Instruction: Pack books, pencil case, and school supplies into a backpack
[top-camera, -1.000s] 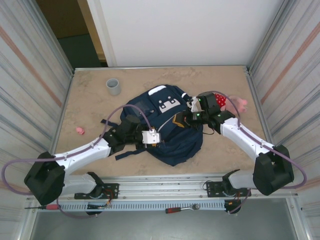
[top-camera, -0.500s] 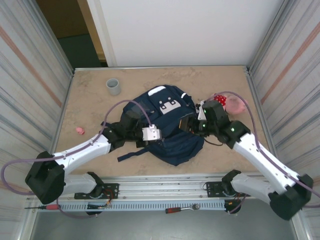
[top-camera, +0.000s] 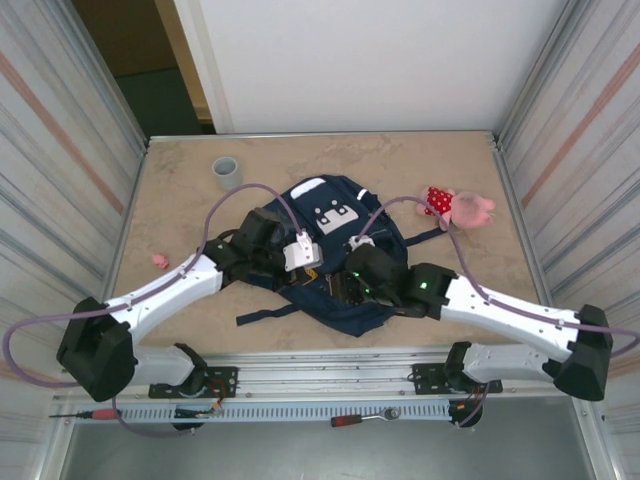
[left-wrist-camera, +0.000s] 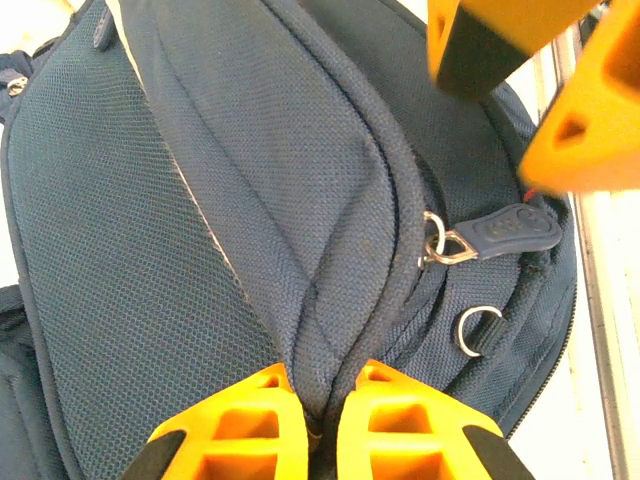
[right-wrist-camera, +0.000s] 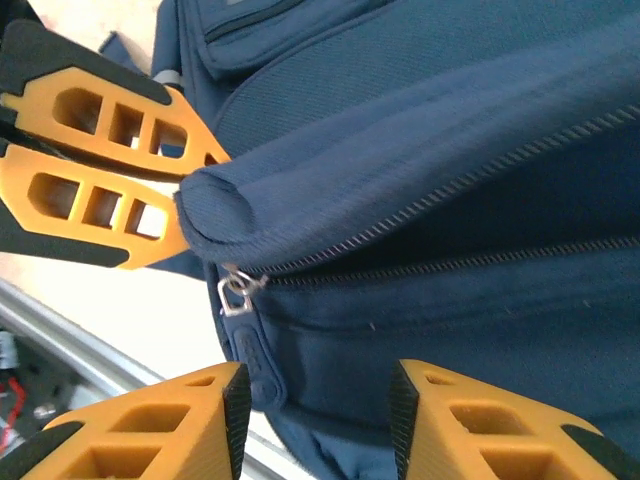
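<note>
Corrugated metal walls close in the left and right of the cell, and a white panel stands at the back. Between them we see a beige, marbled table (top-camera: 180, 200) with a metal rail along its near edge, where both arms are bolted.

Our left arm stretches from its base up and to the right, low over the table, to the near left part of the backpack (top-camera: 345, 195). Our right arm lies nearly flat and reaches leftward along the near side of the table to the bag's near edge. The left gripper (left-wrist-camera: 320, 385) is clamped tight on a raised fold of the navy cloth. The right gripper (right-wrist-camera: 320, 385) has its jaws apart with nothing between them. It hangs close to the bag, facing the left gripper's pinch.

The backpack lies about the middle of the table. It is navy woven cloth with white patches on its far part, and a dark strap (top-camera: 262, 315) trails on the table at its near left. A zip runs under the pinched fold; we cannot tell whether it is open there.

A grey cup (top-camera: 227, 173) stands toward the far left, well apart from the bag. A pink and red plush toy (top-camera: 455, 207) lies near its right side. In the left wrist view a navy zip pull (left-wrist-camera: 505, 232) hangs beside the fold, with a small metal ring (left-wrist-camera: 478, 328) just below it.
</note>
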